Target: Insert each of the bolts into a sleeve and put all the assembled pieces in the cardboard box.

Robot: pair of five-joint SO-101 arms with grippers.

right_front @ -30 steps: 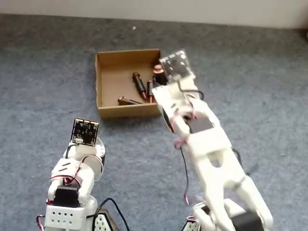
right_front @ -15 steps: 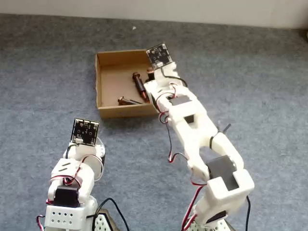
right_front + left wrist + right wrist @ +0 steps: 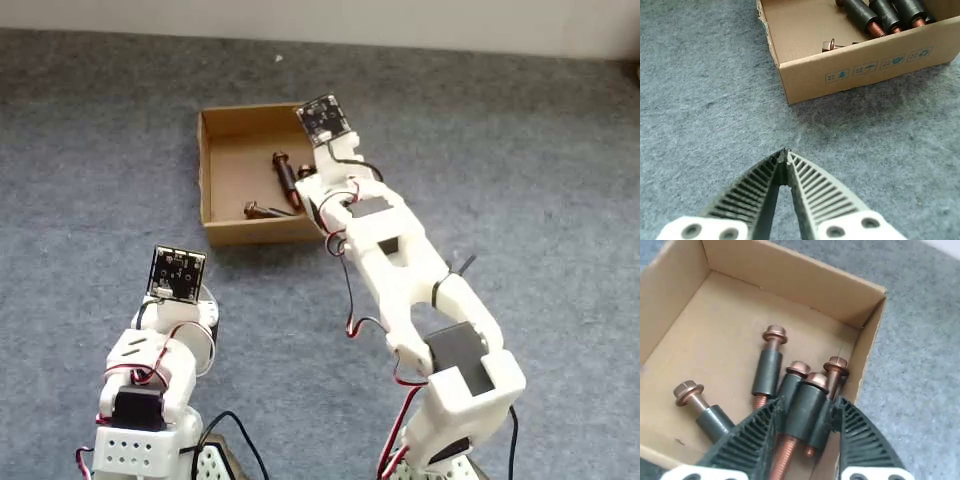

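Now the right claw hangs low inside the cardboard box, open around a sleeved bolt. Other assembled pieces lie on the box floor beside it. Meanwhile the left claw sits pinched closed over the table.

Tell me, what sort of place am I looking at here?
Probably a hobby or lab robotics bench, not a factory: a white left arm and right arm with loose wiring stand on grey carpet, and a plain cardboard box holds a few sleeved bolts.
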